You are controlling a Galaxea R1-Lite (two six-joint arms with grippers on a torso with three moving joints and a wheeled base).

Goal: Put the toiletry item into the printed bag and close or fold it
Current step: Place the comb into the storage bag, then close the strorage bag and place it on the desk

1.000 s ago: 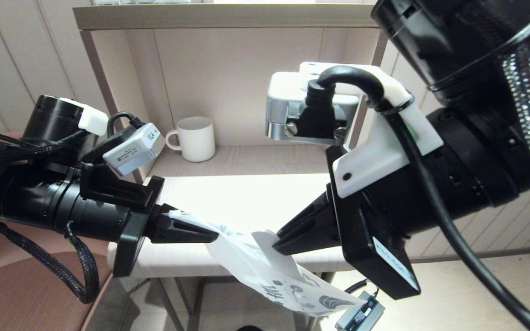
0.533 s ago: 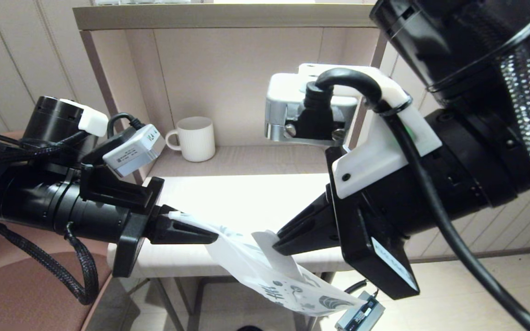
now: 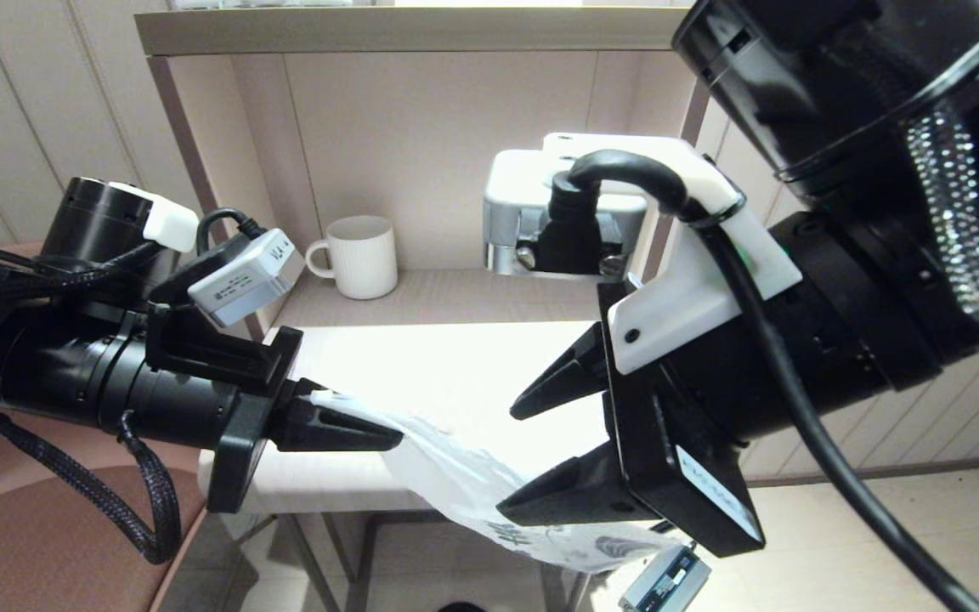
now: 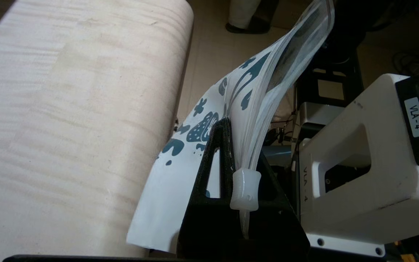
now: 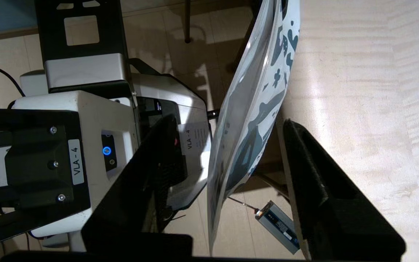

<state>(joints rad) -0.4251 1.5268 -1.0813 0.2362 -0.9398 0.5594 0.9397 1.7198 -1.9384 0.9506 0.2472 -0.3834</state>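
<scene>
The printed bag (image 3: 455, 480), white with teal prints, hangs in the air off the table's front edge. My left gripper (image 3: 392, 439) is shut on its upper end, beside the clear zip slider (image 4: 246, 189). The bag (image 4: 191, 153) droops away from those fingers. My right gripper (image 3: 519, 459) is open, one finger above and one below the bag's lower part. In the right wrist view the bag (image 5: 247, 120) hangs edge-on between the spread fingers of that gripper (image 5: 229, 122), touching neither. The comb does not show in any view; I cannot tell whether it is inside the bag.
A white ribbed mug (image 3: 362, 255) stands on the shelf behind the pale table (image 3: 455, 357). A brown seat (image 3: 31, 544) is at the left. A small grey device (image 3: 664, 582) lies on the floor below the bag.
My right gripper has opened and let go of the white end that stuck out of the bag. That end no longer shows, and the bag's lower part has sagged.
</scene>
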